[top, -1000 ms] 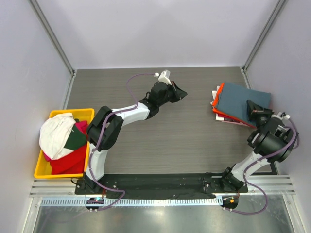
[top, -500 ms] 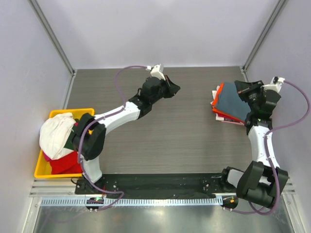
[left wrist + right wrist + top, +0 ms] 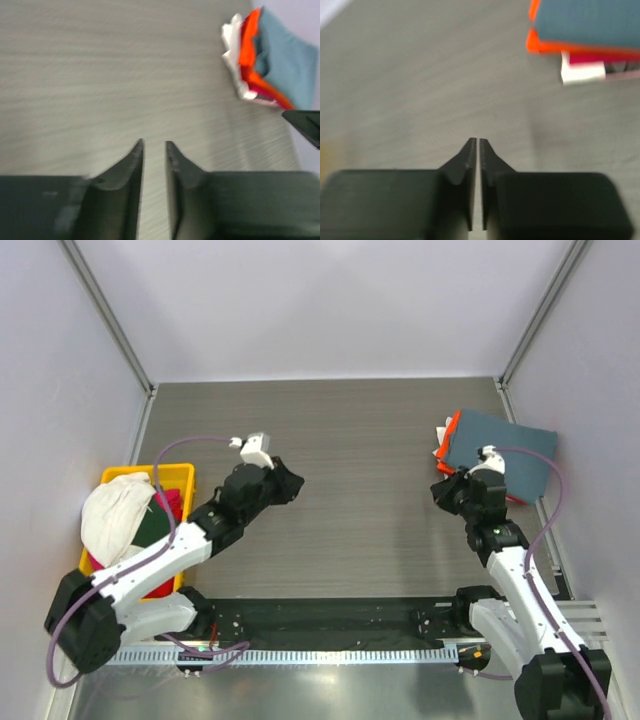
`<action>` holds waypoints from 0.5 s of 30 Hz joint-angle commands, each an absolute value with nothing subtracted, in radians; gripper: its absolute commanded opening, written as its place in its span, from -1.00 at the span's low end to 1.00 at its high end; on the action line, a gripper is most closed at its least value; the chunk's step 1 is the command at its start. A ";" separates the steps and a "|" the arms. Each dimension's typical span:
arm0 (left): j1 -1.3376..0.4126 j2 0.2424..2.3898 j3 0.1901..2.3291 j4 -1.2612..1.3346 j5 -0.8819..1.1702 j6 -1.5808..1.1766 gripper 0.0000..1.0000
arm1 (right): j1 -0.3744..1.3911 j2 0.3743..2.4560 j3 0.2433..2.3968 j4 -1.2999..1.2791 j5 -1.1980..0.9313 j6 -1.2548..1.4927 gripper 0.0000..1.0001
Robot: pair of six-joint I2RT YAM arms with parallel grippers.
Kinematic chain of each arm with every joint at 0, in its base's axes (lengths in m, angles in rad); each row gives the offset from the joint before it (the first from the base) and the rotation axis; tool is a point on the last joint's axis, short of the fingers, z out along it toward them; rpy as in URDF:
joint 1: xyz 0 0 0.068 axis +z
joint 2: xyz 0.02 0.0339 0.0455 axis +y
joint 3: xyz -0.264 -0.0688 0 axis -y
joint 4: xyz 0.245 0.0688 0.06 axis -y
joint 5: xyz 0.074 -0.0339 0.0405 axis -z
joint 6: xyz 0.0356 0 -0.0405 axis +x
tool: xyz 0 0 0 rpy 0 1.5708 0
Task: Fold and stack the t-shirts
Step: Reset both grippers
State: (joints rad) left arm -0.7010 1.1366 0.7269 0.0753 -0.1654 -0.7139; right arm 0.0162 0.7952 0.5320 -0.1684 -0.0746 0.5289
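left tool (image 3: 154, 145): black fingers stood slightly parted, bare counter showing through the gap, nothing held. It hung over mid-counter, pointing right toward the stack.
right tool (image 3: 477, 141): fingers pressed almost together with only a hairline slit, nothing pinched. It sat just off the stack's near-left corner, above the surface.
grey wood-grain counter (image 3: 370, 440): the stretch between the two tools carried no shirt.
yellow plastic bin (image 3: 178, 471): at the left edge, long axis running near to far.
unfolded shirts: all lay in the bin. A crumpled white cotton tee (image 3: 115, 515) was on top, a dark green tee (image 3: 158, 525) beside it, and a red tee (image 3: 140, 580) under both at the near end.
key relation: the bin pile lay to the left of the left tool and a little nearer the arm bases, behind where the tool pointed. The left arm was far the closer. My read: it would have to swing back left to pick, with the white tee first as it was uppermost.
folded stack: at the far right by the wall. A flat slate blue-grey tee (image 3: 505, 445) was on top, a bright orange tee (image 3: 452, 428) below it, and white and reddish edges peeked out under those.
hidden or unclear: the right arm covered the stack's near-left corner in the top view. The stack's layer count was not readable. What lay under the white tee in the bin could not be seen. Both wrist views were blurred, and only the right one showed a bit of the bin, at its left edge.
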 commanded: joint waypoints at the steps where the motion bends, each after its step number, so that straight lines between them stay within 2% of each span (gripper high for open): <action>1: -0.701 1.005 0.651 0.003 -0.221 -0.698 -0.40 | 0.130 0.756 0.497 -0.228 0.104 0.508 -0.66; 3: -0.701 0.916 0.596 -0.046 -0.233 -0.693 -0.21 | 0.175 0.764 0.486 -0.227 0.155 0.511 -0.30; 4: -0.701 0.891 0.578 -0.081 -0.244 -0.692 0.00 | 0.202 0.779 0.470 -0.219 0.159 0.518 0.06; 5: -0.701 0.862 0.562 -0.100 -0.250 -0.690 0.12 | 0.215 0.794 0.460 -0.183 0.158 0.522 0.20; 6: -0.701 0.836 0.531 -0.116 -0.258 -0.689 0.26 | 0.219 0.828 0.466 -0.204 0.164 0.514 0.43; 7: -0.701 0.784 0.514 -0.141 -0.270 -0.687 0.52 | 0.230 0.836 0.474 -0.199 0.160 0.509 0.52; 9: -0.701 0.737 0.463 -0.162 -0.282 -0.675 0.79 | 0.245 0.836 0.468 -0.172 0.152 0.497 0.70; 10: -0.701 0.689 0.448 -0.172 -0.308 -0.669 0.86 | 0.252 0.833 0.465 -0.157 0.153 0.494 0.82; 12: -0.701 0.648 0.407 -0.207 -0.331 -0.641 1.00 | 0.252 0.828 0.453 -0.140 0.162 0.494 0.87; 15: -0.701 0.582 0.347 -0.227 -0.382 -0.608 1.00 | 0.250 0.784 0.425 -0.118 0.201 0.497 0.87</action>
